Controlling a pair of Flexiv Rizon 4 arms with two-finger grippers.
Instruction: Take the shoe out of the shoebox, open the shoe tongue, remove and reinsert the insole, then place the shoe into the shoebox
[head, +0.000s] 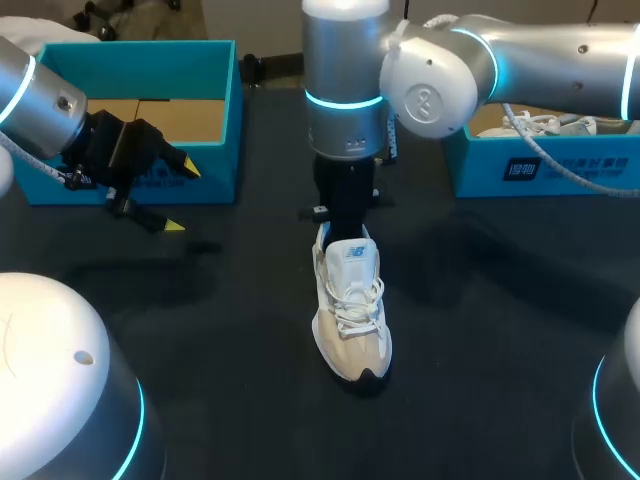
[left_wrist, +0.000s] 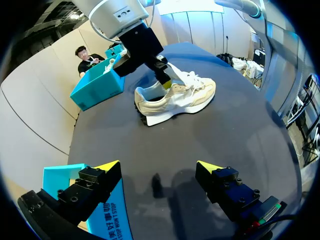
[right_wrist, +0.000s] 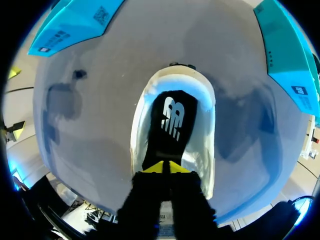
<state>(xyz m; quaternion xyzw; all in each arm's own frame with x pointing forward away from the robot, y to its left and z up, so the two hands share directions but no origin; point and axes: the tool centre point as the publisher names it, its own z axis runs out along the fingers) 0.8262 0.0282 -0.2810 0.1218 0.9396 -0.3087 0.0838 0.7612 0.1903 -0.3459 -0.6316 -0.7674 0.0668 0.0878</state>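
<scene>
- Two yellow tips of the right gripper (right_wrist: 164, 168) are drawn together with hardly a gap. They appear to nip the near edge of the black insole (right_wrist: 170, 122), which bears a white logo and runs ahead of them toward the heel cup.
- Around these jaws sits the cream and white laced running shoe (head: 350, 305). It stands upright on its sole on the dark table (head: 200, 330), outside both boxes. The gripper comes straight down into its collar, just behind the tongue.
- The step in hand looks like the insole work. I cannot tell whether the insole is being drawn out or seated back.
- If it is coming out, the next move calls for a slow pull up and back past the heel, since nothing pins the shoe down and it may lift along. If it is going in, it needs sliding forward until it lies flat.
- Just ahead of the jaws, the tongue and laces are what the insole could catch on.
- Well off to one side of them, the left gripper (left_wrist: 159, 166) hovers over the table, spread wide and holding nothing.
- Just beside the left gripper stands the open teal cardboard shoebox (head: 140, 175) with a bare brown floor, probably the shoe's home.
- On the far side of the right jaws, well apart, the second teal box (head: 540, 170) holds another white shoe (head: 545, 125).
- The right arm's wrist stands over the shoe, so the left gripper could only help from the side.
</scene>
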